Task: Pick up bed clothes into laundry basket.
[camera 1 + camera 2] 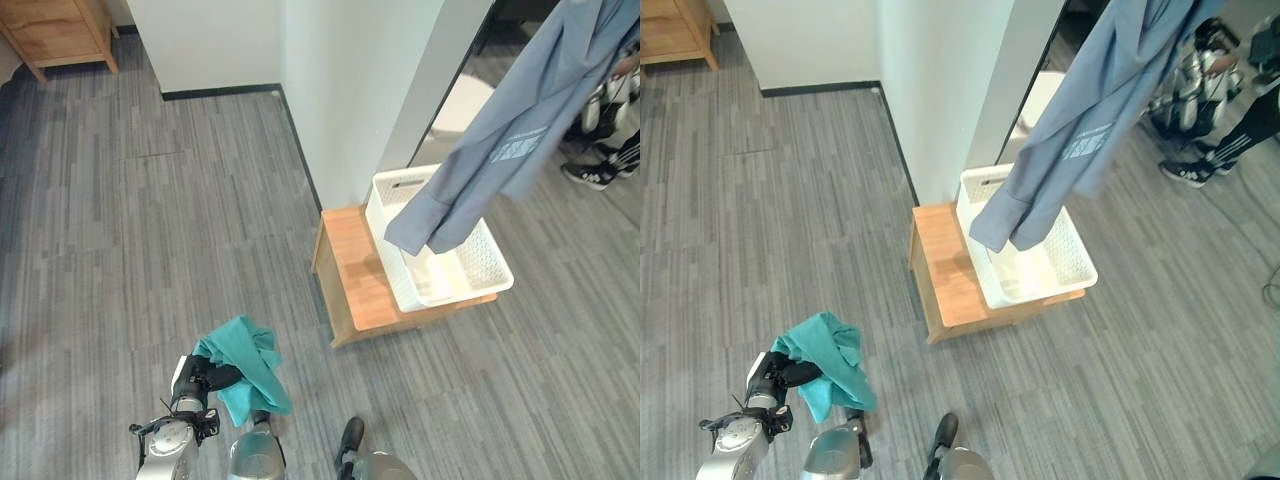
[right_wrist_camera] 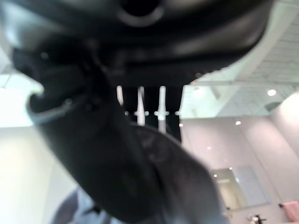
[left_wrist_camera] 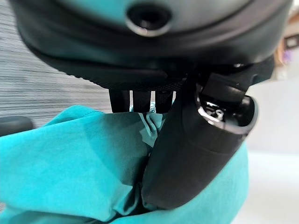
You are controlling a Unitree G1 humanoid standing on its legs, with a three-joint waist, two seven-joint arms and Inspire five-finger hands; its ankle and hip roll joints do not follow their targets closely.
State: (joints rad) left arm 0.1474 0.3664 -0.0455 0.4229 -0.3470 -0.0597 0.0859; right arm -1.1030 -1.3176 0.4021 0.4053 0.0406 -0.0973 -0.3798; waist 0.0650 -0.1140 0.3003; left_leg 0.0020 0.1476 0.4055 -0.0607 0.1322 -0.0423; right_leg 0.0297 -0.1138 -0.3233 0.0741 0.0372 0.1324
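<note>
A teal cloth (image 1: 250, 360) hangs bunched from my left hand (image 1: 205, 378) low over the floor at the lower left. In the left wrist view the thumb (image 3: 196, 149) and fingers are curled into the teal cloth (image 3: 70, 158). A grey-blue shirt (image 1: 520, 120) hangs from the upper right, its sleeve end dangling just above the white laundry basket (image 1: 385, 225). In the right wrist view my right hand (image 2: 93, 154) is curled round the grey-blue shirt (image 2: 187, 186), held up high.
The basket stands on a low wooden table (image 1: 355, 280) against a white wall corner (image 1: 340, 90). A wooden cabinet (image 1: 60, 30) stands at the far left. A person's shoes (image 1: 590, 175) show at the far right. Grey plank floor lies all around.
</note>
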